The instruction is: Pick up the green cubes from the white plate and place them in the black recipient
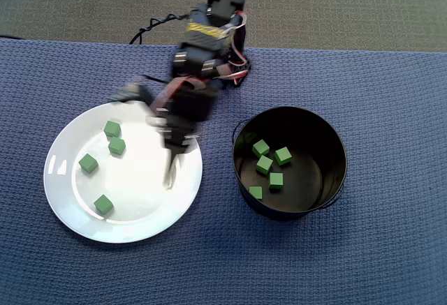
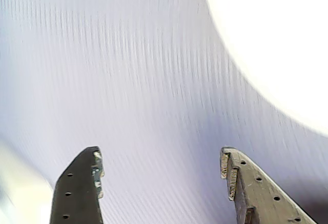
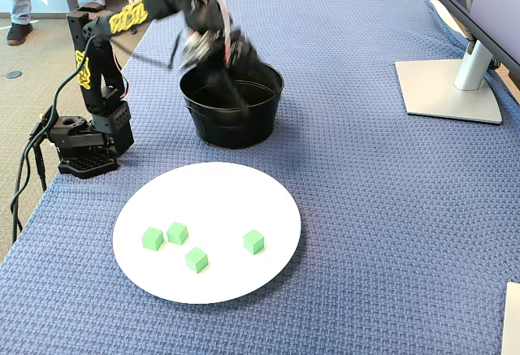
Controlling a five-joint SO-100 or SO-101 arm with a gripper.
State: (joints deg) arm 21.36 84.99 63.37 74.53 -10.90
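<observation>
Several green cubes (image 1: 103,204) lie on the left half of the white plate (image 1: 150,218); in the fixed view they sit in a loose row (image 3: 196,259) on the plate (image 3: 206,184). More green cubes (image 1: 264,165) rest inside the black recipient (image 1: 335,179). My gripper (image 1: 171,171) is motion-blurred over the plate's right side in the overhead view. In the fixed view the gripper (image 3: 231,79) smears above the recipient (image 3: 231,132). The wrist view shows the gripper (image 2: 161,175) open and empty above blue cloth, with the plate's edge (image 2: 277,44) at upper right.
A blue woven cloth (image 1: 391,249) covers the table. The arm's base (image 3: 85,148) stands at the table's left edge in the fixed view. A monitor stand (image 3: 447,87) sits at the far right, well away from the plate and recipient.
</observation>
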